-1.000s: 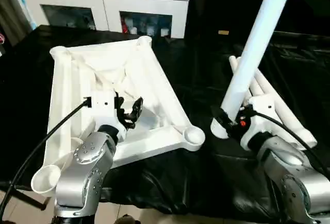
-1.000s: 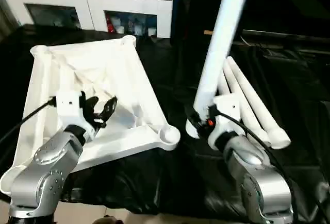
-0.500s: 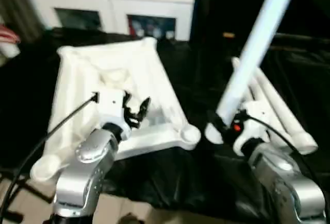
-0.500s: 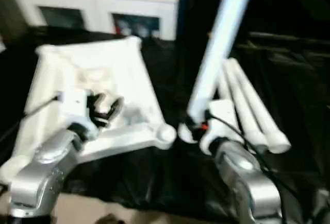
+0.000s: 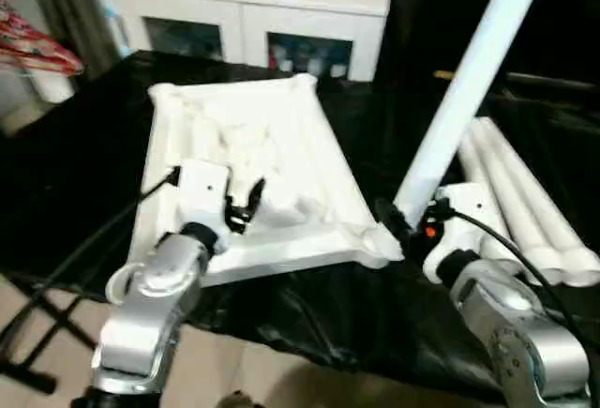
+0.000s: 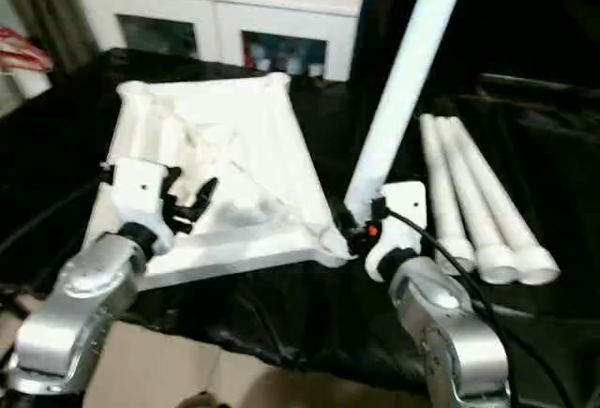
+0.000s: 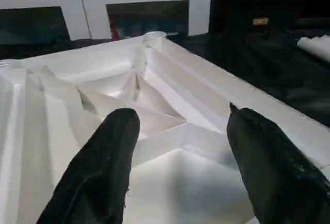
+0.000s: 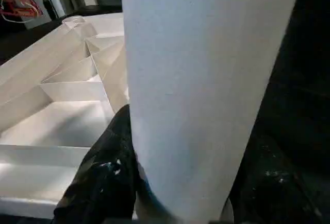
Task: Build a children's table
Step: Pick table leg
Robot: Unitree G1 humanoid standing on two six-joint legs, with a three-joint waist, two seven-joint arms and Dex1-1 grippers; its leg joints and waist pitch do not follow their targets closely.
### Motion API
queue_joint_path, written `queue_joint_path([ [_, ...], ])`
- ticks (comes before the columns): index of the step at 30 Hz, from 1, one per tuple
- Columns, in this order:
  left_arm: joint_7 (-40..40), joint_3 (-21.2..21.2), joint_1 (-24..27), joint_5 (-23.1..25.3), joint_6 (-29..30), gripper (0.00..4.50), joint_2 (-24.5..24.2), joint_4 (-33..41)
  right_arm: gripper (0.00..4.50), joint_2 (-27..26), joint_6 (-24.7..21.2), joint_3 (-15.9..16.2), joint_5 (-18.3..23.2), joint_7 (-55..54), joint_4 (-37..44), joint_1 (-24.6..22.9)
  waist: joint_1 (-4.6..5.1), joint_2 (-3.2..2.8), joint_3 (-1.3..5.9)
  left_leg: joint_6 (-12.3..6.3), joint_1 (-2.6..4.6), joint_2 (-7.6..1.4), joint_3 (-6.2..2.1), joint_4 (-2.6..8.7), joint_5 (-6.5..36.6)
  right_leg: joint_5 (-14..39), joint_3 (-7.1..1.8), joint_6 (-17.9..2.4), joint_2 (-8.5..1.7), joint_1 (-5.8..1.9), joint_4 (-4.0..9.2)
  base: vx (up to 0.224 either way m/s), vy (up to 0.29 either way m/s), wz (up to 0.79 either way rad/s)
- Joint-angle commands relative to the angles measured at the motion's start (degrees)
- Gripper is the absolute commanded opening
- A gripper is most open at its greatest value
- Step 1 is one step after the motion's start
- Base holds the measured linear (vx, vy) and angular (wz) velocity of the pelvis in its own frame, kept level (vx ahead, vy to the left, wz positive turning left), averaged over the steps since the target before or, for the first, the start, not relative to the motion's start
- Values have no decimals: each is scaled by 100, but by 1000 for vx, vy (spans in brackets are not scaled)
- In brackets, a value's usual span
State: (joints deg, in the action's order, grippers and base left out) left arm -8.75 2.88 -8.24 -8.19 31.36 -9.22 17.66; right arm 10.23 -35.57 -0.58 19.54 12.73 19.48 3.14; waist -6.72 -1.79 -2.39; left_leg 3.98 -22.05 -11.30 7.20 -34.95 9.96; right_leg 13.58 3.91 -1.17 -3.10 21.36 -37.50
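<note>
**Seating the first leg in the near corner socket**

The table top [image 5: 253, 159] lies upside down on the black-covered work surface [image 5: 84, 173], ribbed underside up, filling the centre-left of the head views. The right gripper [image 5: 405, 225] clamps the thick lower end of a white leg [image 5: 469, 80], which rises steeply toward one o'clock. Its base sits right at the top's near right corner socket [image 5: 375, 239], at about five o'clock of the top; whether it has entered the socket cannot be told. The step in hand looks like seating this leg. To do it well, the leg probably needs to be brought upright over the socket and centred before pressing down, since a tilted entry may jam or push the top away. The left gripper [image 5: 242, 204] hovers over the ribs with fingers [image 7: 103, 167] spread wide and empty; pressing on the near rim would likely steady the top.

Three spare legs [image 5: 525, 202] lie side by side at three o'clock on the black cover. Beyond, at twelve o'clock, stands a white cabinet [image 5: 253, 5] with glass doors and small objects on top. Red hangers [image 5: 28, 42] show at ten o'clock.
</note>
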Motion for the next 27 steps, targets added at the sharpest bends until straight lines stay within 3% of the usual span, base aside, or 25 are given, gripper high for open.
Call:
queue_joint_path([
  [1,-131,2,-64,-259,187,315,150,-40,189,91,37,-106,-48,-41,-35,85,101,-131,280,-16,269,-997,-518,1120,3069,150,-69,-283,-178,71,-105,-4,-111,2],
  [2,-134,17,-75,-245,232,315,126,-58,189,86,43,-118,-55,-55,-38,81,88,-23,257,-283,101,-477,-185,764,2980,235,-304,-387,-400,-24,345,-4,-111,2],
  [3,-145,28,-81,-235,206,315,116,-69,189,83,44,-124,-56,-60,-37,80,-160,159,257,-136,-26,150,97,185,1848,2248,-507,189,-904,-54,917,-42,-121,-4],
  [4,-105,106,-132,-79,131,315,60,-118,189,54,-4,-169,-43,-110,-11,61,-242,264,317,-217,-53,84,58,-11,1189,3175,-730,602,-1118,-125,1004,-50,-98,-19],
  [5,-73,165,-169,51,42,315,13,-155,189,48,-36,-181,-47,-133,3,54,-332,346,399,-481,-384,102,-81,-244,532,3702,-955,1214,-1266,-321,894,-50,-98,-19],
  [6,-73,165,-169,51,42,315,13,-155,189,48,-36,-181,-47,-133,3,54,-346,322,333,-570,-454,90,-171,-259,438,3276,-950,1139,-1265,-223,870,-18,-62,-16],
  [7,-127,201,-216,58,-47,315,4,-200,189,46,-41,-204,-36,-132,38,21,-332,191,356,-309,-163,88,-45,-221,530,3396,-1250,1015,-877,-40,957,-10,-2,-23],
  [8,-147,205,-236,50,-62,315,7,-217,189,53,-37,-209,-47,-135,48,13,-369,215,319,-29,-85,114,13,55,689,2860,-1211,524,-437,-113,816,-10,-2,-23],
  [9,-170,125,-273,-108,142,315,81,-260,189,56,-20,-214,-55,-137,57,2,-306,108,298,376,180,2,136,208,953,2088,-1010,370,80,247,709,-14,41,-35],
  [10,-170,125,-273,-108,142,315,81,-260,189,56,-20,-214,-55,-137,57,2,-274,50,383,602,384,-58,167,208,1095,1683,-938,345,195,352,632,-62,62,-37],
  [11,-186,58,-299,-221,305,315,136,-286,189,60,-9,-215,-64,-140,59,-2,-150,16,348,863,503,-52,228,212,1720,1637,-827,305,387,488,655,-62,62,-37],
  [12,-166,-13,-336,-263,331,315,182,-339,189,80,2,-212,-81,-149,65,1,-167,20,311,616,203,14,34,378,1942,1182,-706,109,125,200,494,-37,75,-41],
  [13,-176,-20,-368,-239,287,315,169,-368,189,87,3,-218,-78,-153,71,3,-128,-59,360,422,111,-7,47,436,1662,778,-763,-12,-17,117,504,3,88,-13],
  [14,-129,41,-391,-97,157,315,93,-384,189,96,0,-213,-86,-162,71,5,-93,16,368,56,136,38,131,333,1636,677,-804,-189,-163,154,596,3,88,-13],
  [15,-94,54,-400,-55,123,315,75,-390,189,101,-3,-207,-90,-164,73,3,-76,31,364,-129,33,32,113,345,1429,772,-840,-360,-288,17,634,-15,82,6],
  [16,-59,5,-406,-112,173,315,123,-400,189,104,-7,-195,-95,-160,73,4,-51,42,361,-179,11,21,116,351,1338,787,-831,-425,-310,2,643,-15,66,2],
  [17,-35,-53,-406,-187,218,315,189,-408,189,111,-12,-179,-103,-152,81,1,-17,64,361,-291,38,2,126,345,1270,875,-800,-506,-328,32,667,-15,66,2],
  [19,-64,-40,-402,-196,191,315,200,-396,189,131,-13,-160,-118,-128,74,22,21,50,352,-383,53,-19,117,353,1202,844,-774,-613,-328,39,677,-1,25,4],
  [20,-83,-27,-398,-196,187,315,201,-380,189,153,7,-143,-121,-95,63,42,47,36,343,-212,94,-67,68,413,1274,854,-677,-542,-222,70,651,0,0,0],
  [23,-153,29,-369,-208,190,315,189,-329,189,221,10,-126,-101,-12,27,110,77,100,318,24,105,-40,90,436,1612,1061,-659,-354,-250,80,678,0,0,0],
  [24,-165,41,-362,-204,182,315,180,-325,189,229,10,-127,-94,6,21,119,73,96,308,56,114,-37,94,435,1669,1136,-666,-308,-261,91,691,0,0,0],
  [25,-297,152,-299,-180,108,315,91,-285,189,306,7,-133,-28,177,-44,204,78,146,302,45,101,-33,103,434,1655,1153,-669,-287,-268,79,699,0,0,0],
  [26,-574,221,-256,-336,127,315,25,-260,189,353,-18,-169,46,289,-105,273,61,159,310,22,80,-33,84,440,1530,1124,-671,-271,-303,50,668,0,0,0],
  [27,-847,299,-235,-469,158,343,-53,-249,189,392,-38,-211,119,390,-162,333,61,146,298,26,88,-35,96,434,1494,1107,-675,-248,-294,77,674,0,0,0],
])
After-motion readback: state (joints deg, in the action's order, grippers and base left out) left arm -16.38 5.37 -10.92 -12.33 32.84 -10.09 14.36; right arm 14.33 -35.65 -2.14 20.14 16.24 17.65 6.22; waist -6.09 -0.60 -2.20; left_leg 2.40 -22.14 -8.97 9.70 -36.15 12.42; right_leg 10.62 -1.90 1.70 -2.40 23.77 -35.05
